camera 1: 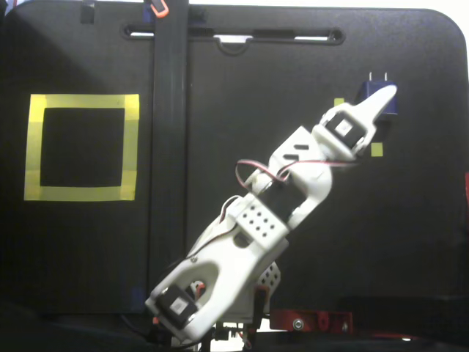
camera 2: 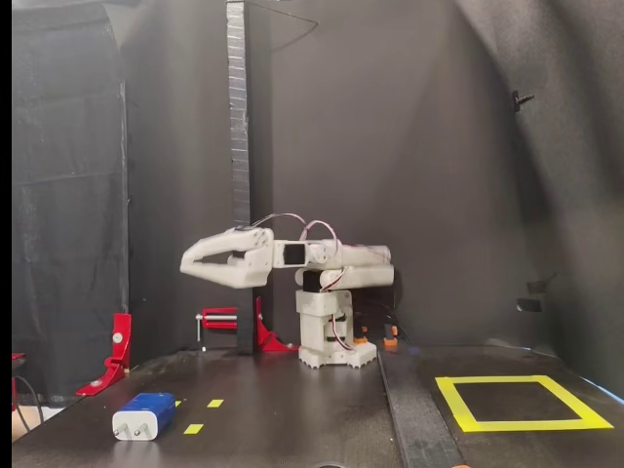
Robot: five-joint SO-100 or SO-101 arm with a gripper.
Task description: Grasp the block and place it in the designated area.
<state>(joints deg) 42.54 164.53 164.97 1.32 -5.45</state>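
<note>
Fixed view from above: gripper (camera 1: 386, 94) reaches toward top right, its tip overlapping the block (camera 1: 389, 112), which lies among small yellow tape squares (camera 1: 377, 149); designated area (camera 1: 132, 147) empty at far left.

Fixed view from the front: gripper (camera 2: 185, 266), fingers slightly parted and empty, hangs high above the block (camera 2: 144, 414) on the table (camera 2: 292, 419), apparently positioned for descent; designated area (camera 2: 458, 408) at right.

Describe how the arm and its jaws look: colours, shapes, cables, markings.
The arm is white plastic, built of blocky segments, one with a grid of small round holes. Thin red, black and white cables loop over it. The gripper has two long, tapering white jaws. Dark motor bodies show at the joints.
</note>
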